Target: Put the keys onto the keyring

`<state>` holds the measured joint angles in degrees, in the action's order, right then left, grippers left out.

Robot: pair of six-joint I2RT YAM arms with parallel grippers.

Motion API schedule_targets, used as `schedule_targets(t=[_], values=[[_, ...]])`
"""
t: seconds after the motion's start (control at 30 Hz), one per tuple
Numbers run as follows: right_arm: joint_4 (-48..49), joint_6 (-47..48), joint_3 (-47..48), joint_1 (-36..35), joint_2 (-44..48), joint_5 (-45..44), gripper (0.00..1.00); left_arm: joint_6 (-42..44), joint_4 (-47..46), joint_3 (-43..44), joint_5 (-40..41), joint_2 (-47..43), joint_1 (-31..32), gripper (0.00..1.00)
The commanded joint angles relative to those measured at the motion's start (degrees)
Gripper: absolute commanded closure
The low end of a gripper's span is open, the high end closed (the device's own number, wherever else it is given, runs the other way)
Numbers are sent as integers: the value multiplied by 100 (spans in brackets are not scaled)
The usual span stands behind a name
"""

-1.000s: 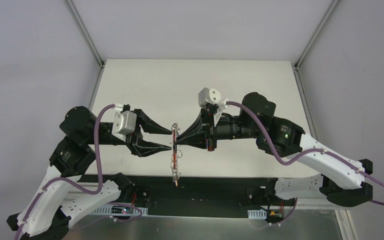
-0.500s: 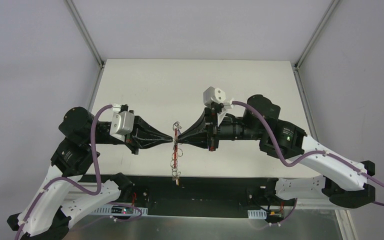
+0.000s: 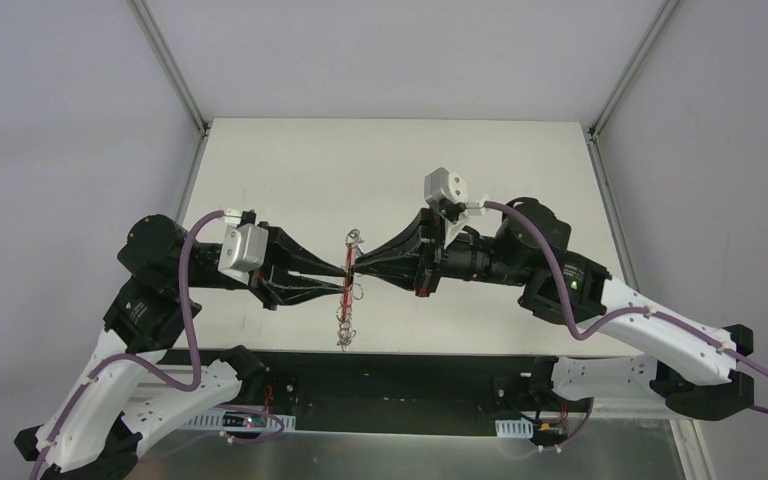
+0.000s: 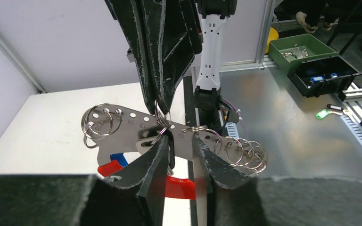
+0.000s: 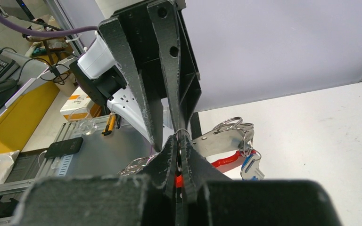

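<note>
Above the table [image 3: 290, 180] centre, the right gripper [image 3: 357, 266] clamps tight on the keyring [image 3: 347, 297], hanging it steady so the left gripper [image 4: 183, 146], jaws slightly parted, can work on it.

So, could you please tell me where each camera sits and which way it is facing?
Top: fixed above and behind, looking down on the table; left arm and right arm show, left end effector and right end effector meeting at the keyring.
Left wrist: on the left arm, facing the right end effector; own fingers at the bottom.
Right wrist: on the right arm, facing the left end effector; own shut fingers at the bottom.
Shared: both wrist views show the red strap and blue key.
</note>
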<state>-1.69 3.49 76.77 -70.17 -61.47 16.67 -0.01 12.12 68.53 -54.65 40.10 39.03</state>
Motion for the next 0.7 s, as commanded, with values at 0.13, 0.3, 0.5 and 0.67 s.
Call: schedule_targets(t=[0.13, 0.3, 0.5, 0.67], values=[[418, -116, 131, -13, 134, 43, 100, -52, -361, -127, -59, -142, 21, 68], [310, -127, 161, -10, 161, 132, 100, 41, -364, -106, -62, -205, 17, 67], [240, -128, 134, -11, 161, 236, 100, 120, -333, -41, -54, -173, 21, 71], [198, -138, 141, -26, 205, 289, 100, 164, -335, -25, -16, -131, 21, 72]])
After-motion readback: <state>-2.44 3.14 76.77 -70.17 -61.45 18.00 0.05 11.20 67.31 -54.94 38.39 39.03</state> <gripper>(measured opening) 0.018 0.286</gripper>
